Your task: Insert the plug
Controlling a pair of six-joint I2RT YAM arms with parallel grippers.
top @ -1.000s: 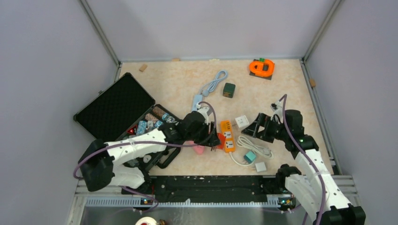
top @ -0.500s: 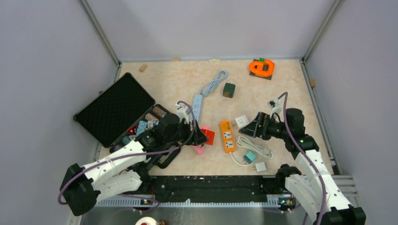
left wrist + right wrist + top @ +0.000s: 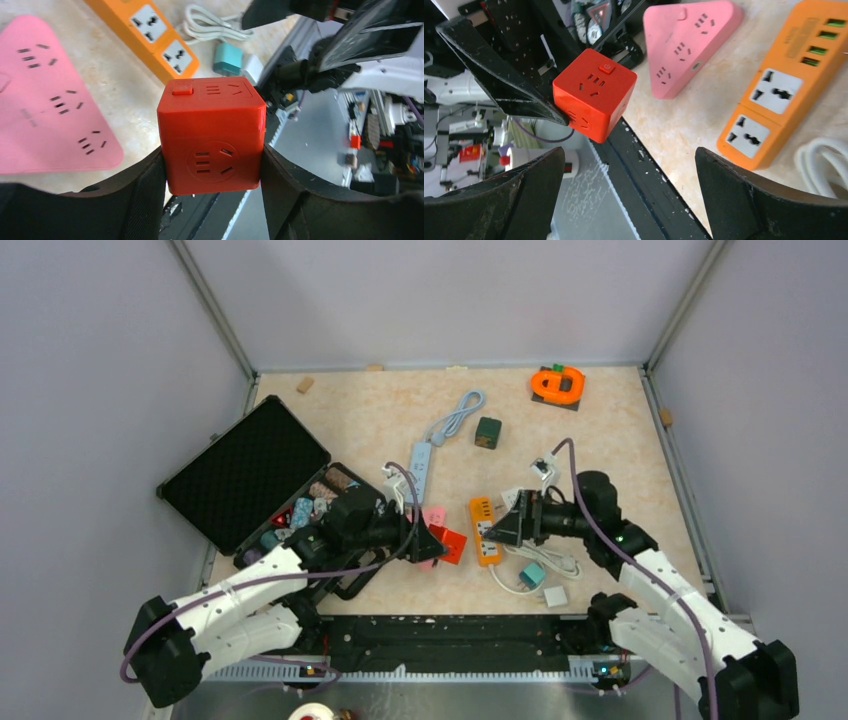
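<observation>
The left pincer holds the red plastic cube socket by two sides, and it seems lifted off the table near the front edge. The right pincer is wide and holds nothing. In the top view the cube is at 9 o'clock from the right pincer, close by, past the long orange power strip. A small teal plug and a small white plug lie on the table at 5 o'clock from the right pincer. Which plug is meant cannot be told. The right arm is nearer to both, but it likely must take the red cube from the left pincer first
</observation>
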